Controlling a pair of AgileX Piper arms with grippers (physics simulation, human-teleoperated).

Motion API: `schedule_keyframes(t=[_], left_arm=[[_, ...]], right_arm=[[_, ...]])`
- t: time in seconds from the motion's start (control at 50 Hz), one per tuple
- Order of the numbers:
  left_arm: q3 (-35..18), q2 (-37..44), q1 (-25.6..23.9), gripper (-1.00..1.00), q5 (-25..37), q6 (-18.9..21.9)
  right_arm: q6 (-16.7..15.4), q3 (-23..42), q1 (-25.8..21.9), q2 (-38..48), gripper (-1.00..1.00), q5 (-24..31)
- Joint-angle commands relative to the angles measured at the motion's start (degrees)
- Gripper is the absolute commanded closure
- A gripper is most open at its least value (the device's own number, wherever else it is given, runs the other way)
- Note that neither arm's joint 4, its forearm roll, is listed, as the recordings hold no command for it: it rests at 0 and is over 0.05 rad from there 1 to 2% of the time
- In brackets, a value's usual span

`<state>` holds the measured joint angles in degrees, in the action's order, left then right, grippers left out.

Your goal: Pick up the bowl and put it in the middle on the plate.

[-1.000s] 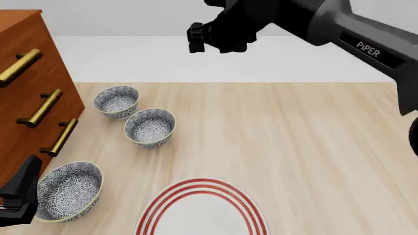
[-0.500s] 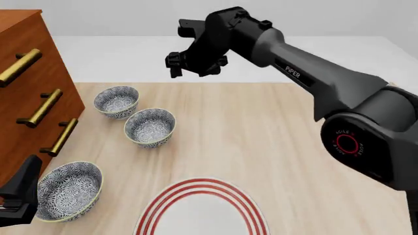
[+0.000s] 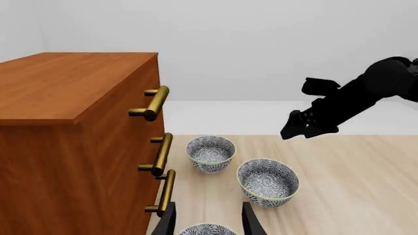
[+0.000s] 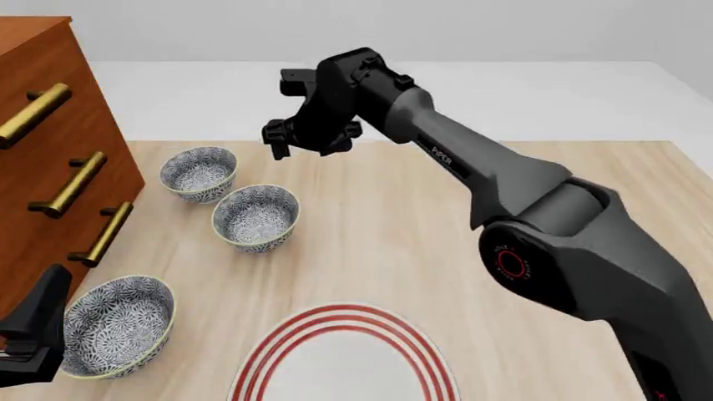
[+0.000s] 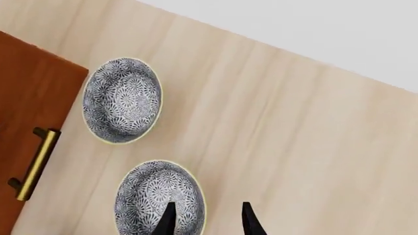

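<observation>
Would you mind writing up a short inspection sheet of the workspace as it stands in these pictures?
Surface: pale wooden table, with a white floor beyond its far edge.
Job's things: three alike patterned bowls, all upright on the table: far bowl, middle bowl, near bowl. The plate lies at the near edge, cut off by the frame, nothing on it.
Clutter: nothing seen.
Grippers: right gripper is open and empty, above the table's far edge near the far and middle bowls. Left gripper is open and empty, low beside the near bowl.
Cables: nothing seen.
Surroundings: wooden drawer cabinet with brass handles on the left; plain pale wall.
</observation>
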<state>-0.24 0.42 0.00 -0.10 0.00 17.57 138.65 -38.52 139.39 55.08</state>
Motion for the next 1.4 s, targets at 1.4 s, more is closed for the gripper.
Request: schedule_keyframes(t=[1.4], left_arm=[[0.0, 0.0, 0.0, -1.0, 0.0, 0.0]], right_arm=[[0.3, -11.2, -2.8, 4.9, -1.0, -7.5]])
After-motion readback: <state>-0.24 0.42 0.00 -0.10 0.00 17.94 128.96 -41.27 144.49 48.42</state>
